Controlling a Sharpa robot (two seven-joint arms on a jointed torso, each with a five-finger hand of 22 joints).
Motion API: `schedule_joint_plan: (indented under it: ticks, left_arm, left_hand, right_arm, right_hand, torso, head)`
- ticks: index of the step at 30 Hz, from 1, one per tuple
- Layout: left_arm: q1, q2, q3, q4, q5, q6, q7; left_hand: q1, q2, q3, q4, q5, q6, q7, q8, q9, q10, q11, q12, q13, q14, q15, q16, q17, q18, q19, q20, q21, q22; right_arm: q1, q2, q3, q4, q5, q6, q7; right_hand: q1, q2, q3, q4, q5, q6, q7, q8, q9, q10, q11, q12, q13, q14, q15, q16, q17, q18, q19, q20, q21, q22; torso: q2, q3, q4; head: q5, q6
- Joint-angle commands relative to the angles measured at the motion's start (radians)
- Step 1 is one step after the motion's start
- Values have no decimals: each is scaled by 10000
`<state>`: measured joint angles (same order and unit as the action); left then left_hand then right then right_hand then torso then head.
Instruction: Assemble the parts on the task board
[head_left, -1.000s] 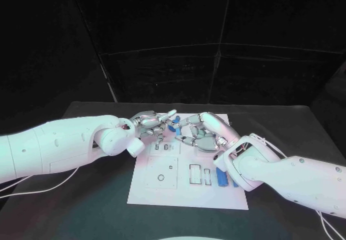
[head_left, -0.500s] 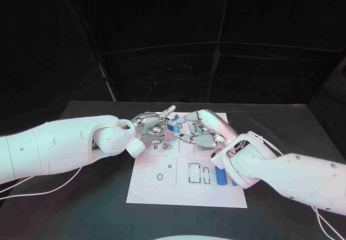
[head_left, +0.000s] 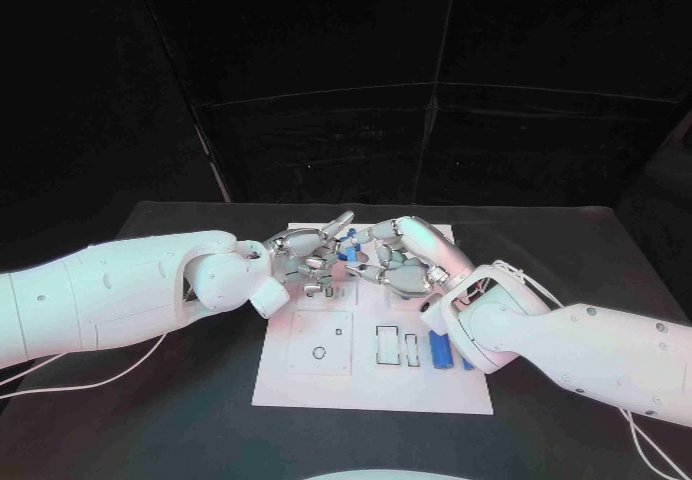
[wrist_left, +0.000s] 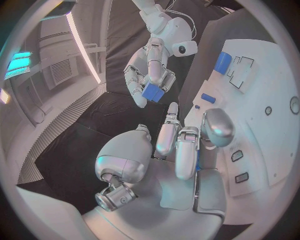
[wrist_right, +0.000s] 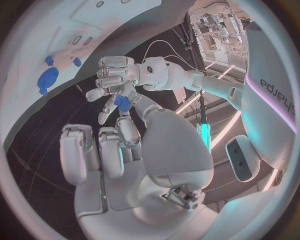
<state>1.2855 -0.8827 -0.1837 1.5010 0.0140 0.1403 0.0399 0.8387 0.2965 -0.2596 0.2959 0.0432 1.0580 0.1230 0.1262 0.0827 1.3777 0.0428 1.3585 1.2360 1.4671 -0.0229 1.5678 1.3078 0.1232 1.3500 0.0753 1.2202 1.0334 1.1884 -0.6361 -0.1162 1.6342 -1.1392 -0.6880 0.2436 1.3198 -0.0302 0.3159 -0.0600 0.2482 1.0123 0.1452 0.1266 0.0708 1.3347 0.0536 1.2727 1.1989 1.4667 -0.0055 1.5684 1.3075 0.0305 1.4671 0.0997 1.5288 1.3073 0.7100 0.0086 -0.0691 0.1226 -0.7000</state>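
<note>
A small blue part (wrist_left: 152, 92) is up in the air above the far end of the task board (head_left: 374, 393), pinched at the fingertips of the right hand (head_left: 401, 263), and in the left wrist view it reads as a blocky little piece with flat faces and squared edges. It looks like hard moulded plastic, light and stiff, probably a touch slick against those silver fingers, so my guess is the flat opposite faces are the place to take it, not the corners. The left hand (head_left: 304, 256) is right there beside it, one finger stretched out towards the part and the others curled in; from here I cannot tell whether it is touching the piece or just short of it. Below them the board is a flat white plate, smooth and matte, cut with rectangular slots and small round holes. Two long blue parts (head_left: 440, 350) stand or lie side by side near its right edge, close to the right forearm, and a round blue part (wrist_right: 47, 78) sits at the far end. All this rests on the black table (head_left: 180, 400).
</note>
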Motion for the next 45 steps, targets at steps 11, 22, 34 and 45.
schedule_joint_plan:
  ticks: [11,22,34,45]
  left_arm:
    - [9,15,4,24,121,792,-13]
    - [8,31,4,56,122,789,81]
    - [8,25,4,47,123,839,96]
    - [7,3,5,104,124,857,156]
  left_hand:
    - [-163,4,192,-7,36,271,-97,144,92,132,-85,102,102,1037,-102,30,2630,-209,-7,-9,172,179]
    - [-170,13,462,-6,43,315,-122,165,144,166,-110,128,144,1037,-125,30,2630,-219,-17,-31,252,274]
    - [-148,5,691,-16,46,335,-133,177,195,175,-119,130,154,1037,-133,30,2630,-224,-33,-39,307,338]
    - [-106,-1,817,-22,47,362,-144,195,234,194,-128,144,182,1037,-138,30,2630,-231,-34,-42,350,392]
  right_arm:
    - [19,62,12,-124,43,43,47]
    - [20,143,11,-194,-52,154,6]
    - [20,103,10,-241,-86,207,-57]
    - [20,-2,7,-319,-95,350,-218]
  right_hand:
    - [-4,-75,57,-5,34,82,-8,37,12,74,26,55,8,1041,-93,24,2633,-104,582,-72,40,1706]
    - [0,-79,66,-13,46,87,-8,35,12,77,26,58,12,1041,-94,24,2633,-105,584,-73,42,1711]
    - [0,-79,66,-13,46,87,-8,35,12,77,26,58,12,1041,-94,24,2633,-105,584,-73,42,1711]
    - [6,-75,84,-22,54,102,-10,34,15,88,25,72,32,1041,-94,24,2633,-108,593,-74,49,1728]
  torso:
    - [-13,-1,-15]
    - [-3,1,5]
    - [-9,-2,0]
    - [-9,-3,-3]
  head:
    - [-4,-2]
    - [-12,23]
    - [-22,-10]
    - [-11,-39]
